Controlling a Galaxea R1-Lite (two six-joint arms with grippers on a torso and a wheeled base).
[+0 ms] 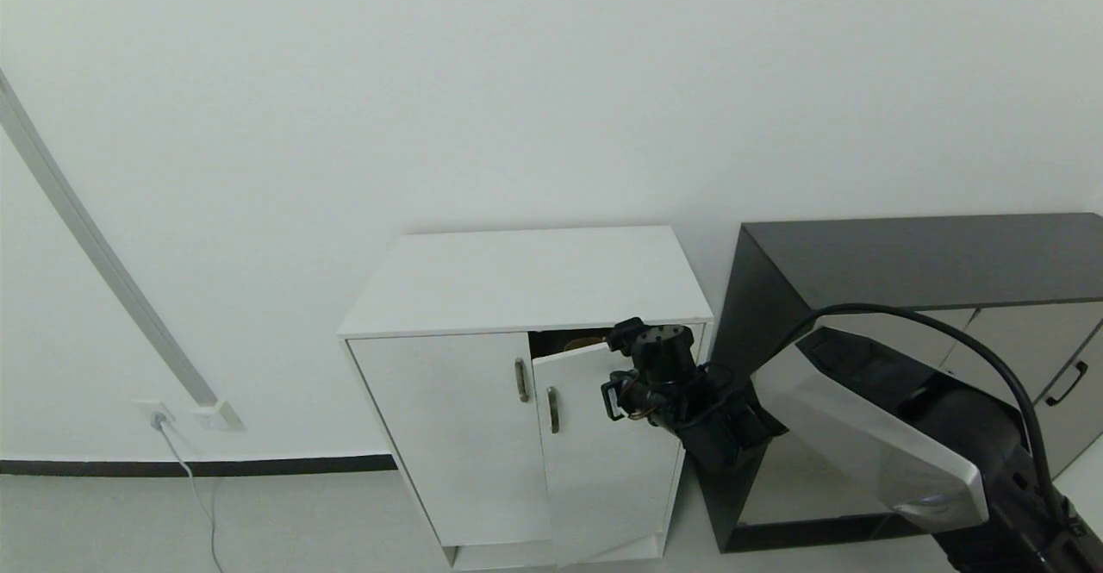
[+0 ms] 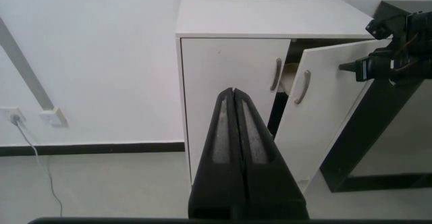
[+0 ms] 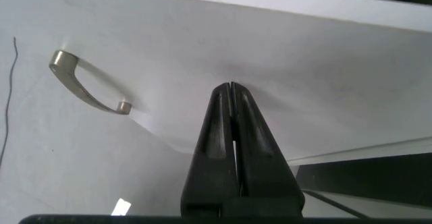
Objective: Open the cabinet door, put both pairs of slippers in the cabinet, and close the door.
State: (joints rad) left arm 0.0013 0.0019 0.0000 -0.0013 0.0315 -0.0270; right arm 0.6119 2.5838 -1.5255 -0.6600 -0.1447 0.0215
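Note:
The white cabinet point(image 1: 526, 280) stands against the wall with its left door point(image 1: 448, 435) shut. Its right door point(image 1: 603, 470) is ajar, leaving a dark gap at the top where a tan shape point(image 1: 584, 345) shows; what it is I cannot tell. My right gripper point(image 3: 231, 89) is shut with nothing in it, its tips against the right door's outer face, a little way from the curved metal handle point(image 3: 88, 86). From the head camera the right gripper point(image 1: 610, 392) sits just right of that handle point(image 1: 552, 409). My left gripper point(image 2: 233, 92) is shut and empty, held back from the cabinet front point(image 2: 229, 82).
A black cabinet point(image 1: 913, 254) stands close to the right of the white one. A wall socket with a cable point(image 1: 159, 420) and a slanted grey conduit point(image 1: 95, 246) are on the wall to the left. Grey floor point(image 1: 258, 521) lies in front.

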